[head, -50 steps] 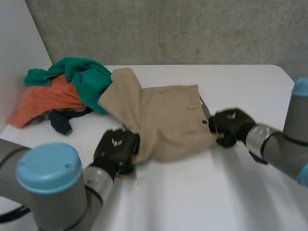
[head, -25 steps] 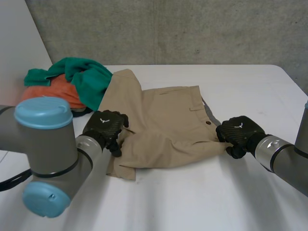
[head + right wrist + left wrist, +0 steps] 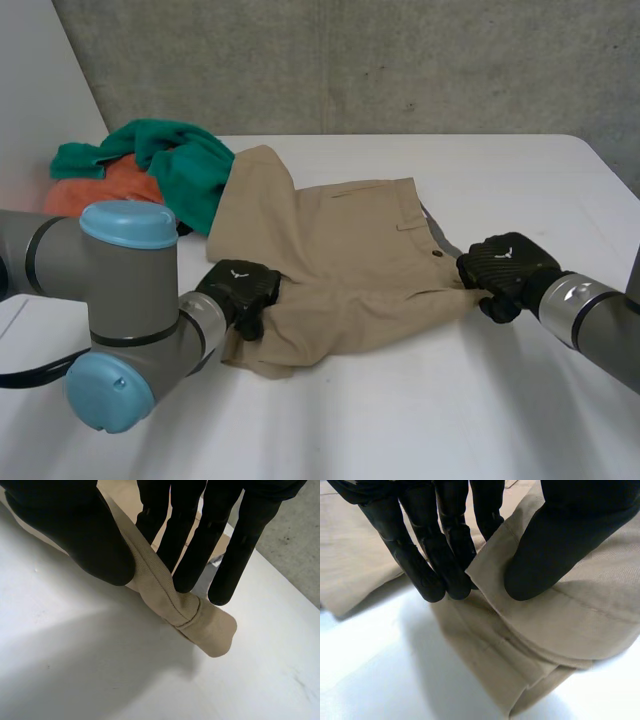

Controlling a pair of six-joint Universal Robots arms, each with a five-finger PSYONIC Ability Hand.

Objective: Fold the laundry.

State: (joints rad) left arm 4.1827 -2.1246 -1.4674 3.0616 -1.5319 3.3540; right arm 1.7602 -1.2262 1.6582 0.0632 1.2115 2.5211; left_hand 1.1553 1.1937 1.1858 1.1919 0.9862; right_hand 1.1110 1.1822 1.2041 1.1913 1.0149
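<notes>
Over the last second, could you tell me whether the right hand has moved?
Yes: the right hand, pinching the tan shorts by the waistband, drew rightward, farther from the green garment.

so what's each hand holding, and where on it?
Both hold the tan shorts. The left hand pinches a leg's hemmed edge between thumb and fingers; the right hand pinches the near end of the waistband.
</notes>
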